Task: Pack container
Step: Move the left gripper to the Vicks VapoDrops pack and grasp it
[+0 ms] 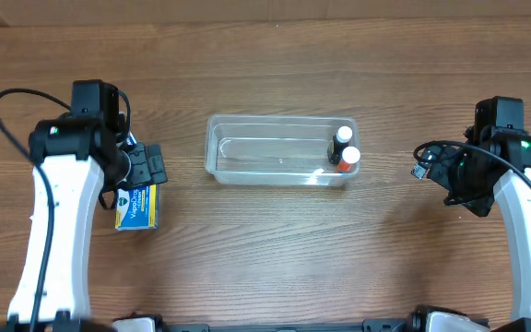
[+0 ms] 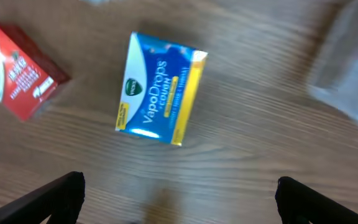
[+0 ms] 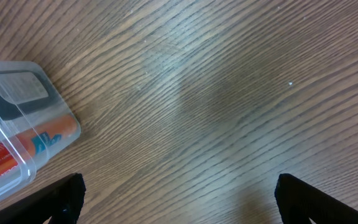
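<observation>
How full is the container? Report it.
Nearly empty: the container holds only a dark bottle and an orange bottle at its right end; the rest of its floor is bare.

The tabletop [image 1: 265, 249] is showing brown wood with a fine streaked grain, looking smooth and faintly sheened. The container [image 1: 218, 152] is appearing as clear plastic, glossy, catching light along its rim. The blue box [image 2: 160, 87] and the red box [image 2: 17, 68] are looking like printed card, glossy and reflecting. The left claw [image 2: 179, 200] is showing matt black fingers [image 2: 58, 198].
</observation>
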